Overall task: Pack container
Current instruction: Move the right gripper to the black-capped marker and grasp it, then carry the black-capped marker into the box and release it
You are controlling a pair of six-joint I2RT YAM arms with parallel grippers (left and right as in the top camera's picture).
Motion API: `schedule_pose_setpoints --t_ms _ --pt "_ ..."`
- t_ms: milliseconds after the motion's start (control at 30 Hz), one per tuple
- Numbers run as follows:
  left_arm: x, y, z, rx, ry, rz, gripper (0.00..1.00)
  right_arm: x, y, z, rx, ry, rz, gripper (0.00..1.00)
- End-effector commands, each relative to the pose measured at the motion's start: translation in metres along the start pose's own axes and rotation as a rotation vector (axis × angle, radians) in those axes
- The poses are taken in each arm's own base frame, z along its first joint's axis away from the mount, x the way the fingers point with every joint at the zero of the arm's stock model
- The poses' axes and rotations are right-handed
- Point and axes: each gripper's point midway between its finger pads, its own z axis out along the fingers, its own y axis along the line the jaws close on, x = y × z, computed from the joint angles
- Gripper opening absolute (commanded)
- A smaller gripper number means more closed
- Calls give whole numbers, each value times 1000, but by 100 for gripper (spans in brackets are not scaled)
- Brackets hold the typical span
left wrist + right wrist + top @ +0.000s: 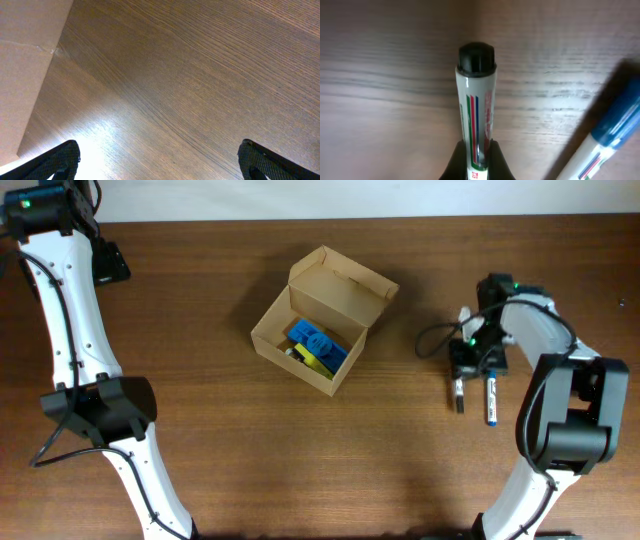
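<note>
The container sits open near table centre with blue and yellow pieces inside, and at its 3 o'clock the right gripper pinches a black-capped marker far from the cap, so it may pivot loose or knock the blue-capped marker, while the left gripper hangs spread wide at 10 o'clock.

One container, open. Two markers lie at its 3 o'clock: one black-capped marker and one blue-capped marker at the first one's 3 o'clock. Inside the box are one blue piece and one yellow piece (anything further is hidden).
</note>
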Motion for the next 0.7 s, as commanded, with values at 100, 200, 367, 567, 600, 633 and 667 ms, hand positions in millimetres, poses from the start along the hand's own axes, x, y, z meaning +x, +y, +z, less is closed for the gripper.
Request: schedule_pose_setpoints --t_ms 100,200,367,567,600,633,667 --pt "1 3 1 -1 5 8 100 -50 66 -130 -138 -327 -132 4" --pt "1 3 1 -1 5 8 100 -58 101 -177 -135 -433 -234 4" --pt "1 3 1 -1 5 8 100 -52 175 -234 -56 -581 -480 4" --pt "1 3 1 -1 5 8 100 -20 265 -224 114 -605 -878 4" --pt "1 3 1 -1 5 8 100 -18 274 -218 142 -598 -920 4" --pt "1 3 1 -1 5 8 100 -15 284 -210 171 -588 -966 4" --pt "1 3 1 -1 5 8 100 -14 293 -200 184 -574 -1001 4"
